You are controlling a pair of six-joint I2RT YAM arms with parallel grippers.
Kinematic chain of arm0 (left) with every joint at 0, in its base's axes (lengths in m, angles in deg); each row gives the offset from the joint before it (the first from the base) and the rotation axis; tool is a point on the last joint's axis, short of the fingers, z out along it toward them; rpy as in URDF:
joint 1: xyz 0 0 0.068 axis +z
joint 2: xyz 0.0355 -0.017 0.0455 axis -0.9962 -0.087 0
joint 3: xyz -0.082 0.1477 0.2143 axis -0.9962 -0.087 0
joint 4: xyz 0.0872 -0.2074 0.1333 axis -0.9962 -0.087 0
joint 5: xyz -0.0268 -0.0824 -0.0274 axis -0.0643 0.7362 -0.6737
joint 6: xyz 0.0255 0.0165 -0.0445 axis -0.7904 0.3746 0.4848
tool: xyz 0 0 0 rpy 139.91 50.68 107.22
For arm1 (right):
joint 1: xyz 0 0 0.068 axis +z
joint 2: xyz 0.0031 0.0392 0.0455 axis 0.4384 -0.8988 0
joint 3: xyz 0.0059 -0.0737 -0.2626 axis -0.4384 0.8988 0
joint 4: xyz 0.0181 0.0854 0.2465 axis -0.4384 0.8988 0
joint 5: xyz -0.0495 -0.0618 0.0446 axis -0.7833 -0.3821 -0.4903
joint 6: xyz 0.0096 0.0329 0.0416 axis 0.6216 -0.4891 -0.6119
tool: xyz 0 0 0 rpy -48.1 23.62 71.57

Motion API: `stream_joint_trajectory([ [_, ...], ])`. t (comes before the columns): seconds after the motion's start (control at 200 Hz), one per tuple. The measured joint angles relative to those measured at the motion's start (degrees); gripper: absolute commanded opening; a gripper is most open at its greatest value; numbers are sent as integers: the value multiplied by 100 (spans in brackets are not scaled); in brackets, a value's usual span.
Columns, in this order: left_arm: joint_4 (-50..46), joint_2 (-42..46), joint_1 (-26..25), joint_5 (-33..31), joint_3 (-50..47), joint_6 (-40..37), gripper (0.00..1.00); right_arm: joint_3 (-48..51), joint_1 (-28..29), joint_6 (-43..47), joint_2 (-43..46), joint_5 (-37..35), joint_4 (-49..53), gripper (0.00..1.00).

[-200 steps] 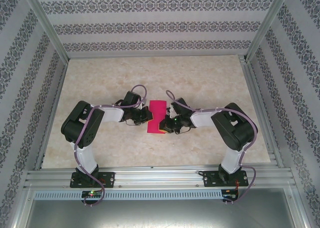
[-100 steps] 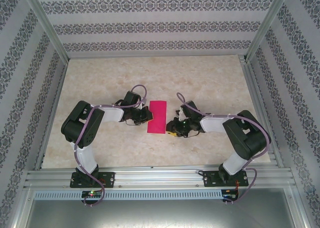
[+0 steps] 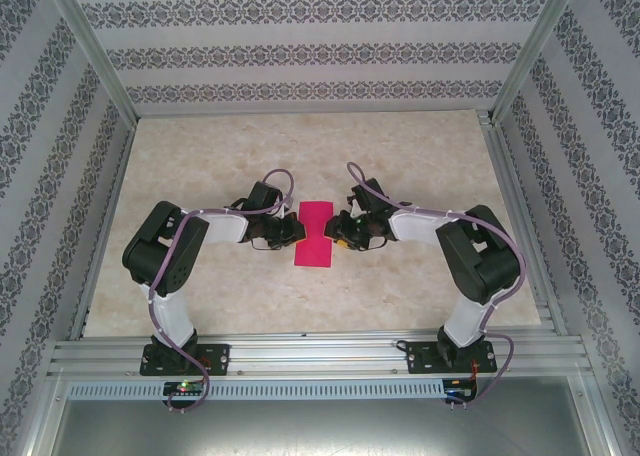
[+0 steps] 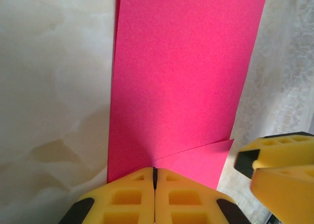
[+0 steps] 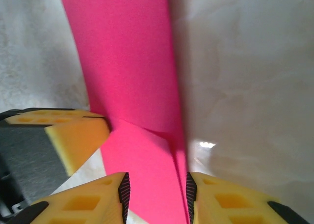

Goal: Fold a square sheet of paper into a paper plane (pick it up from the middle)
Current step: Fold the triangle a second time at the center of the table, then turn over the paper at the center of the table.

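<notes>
The square sheet of paper [image 3: 315, 234], magenta-pink, lies on the marble table folded into a narrow strip. A diagonal flap crosses its near end [image 4: 196, 160]. My left gripper [image 3: 293, 229] is at the strip's left edge. Its yellow fingers are shut, and their tips [image 4: 154, 174] rest on the paper where the flap's edge starts. My right gripper [image 3: 340, 239] is at the strip's right edge, and one of its fingers [image 4: 282, 165] appears in the left wrist view. It stands open [image 5: 157, 192], with the paper [image 5: 127, 62] lying under and between its jaws. The left fingers [image 5: 64, 135] are just beside it.
The marble tabletop [image 3: 420, 156] is ringed by aluminium rails [image 3: 310, 354] at the front and by patterned walls [image 3: 300, 56] on the other sides. Both arm bases [image 3: 185, 356] sit on the front rail.
My right gripper let go of the strip's near right corner, swung out to the right, then came back open to the right edge a little farther up. The left gripper stayed put.
</notes>
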State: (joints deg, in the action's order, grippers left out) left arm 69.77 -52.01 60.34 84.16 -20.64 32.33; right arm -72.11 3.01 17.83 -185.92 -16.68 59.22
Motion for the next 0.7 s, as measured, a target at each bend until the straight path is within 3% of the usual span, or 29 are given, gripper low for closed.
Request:
stream_joint_trajectory([
  [0.699, -59, 2, 2, -24, 26, 0, 11, -181, 151, -166, -289, 251, -374, 31],
])
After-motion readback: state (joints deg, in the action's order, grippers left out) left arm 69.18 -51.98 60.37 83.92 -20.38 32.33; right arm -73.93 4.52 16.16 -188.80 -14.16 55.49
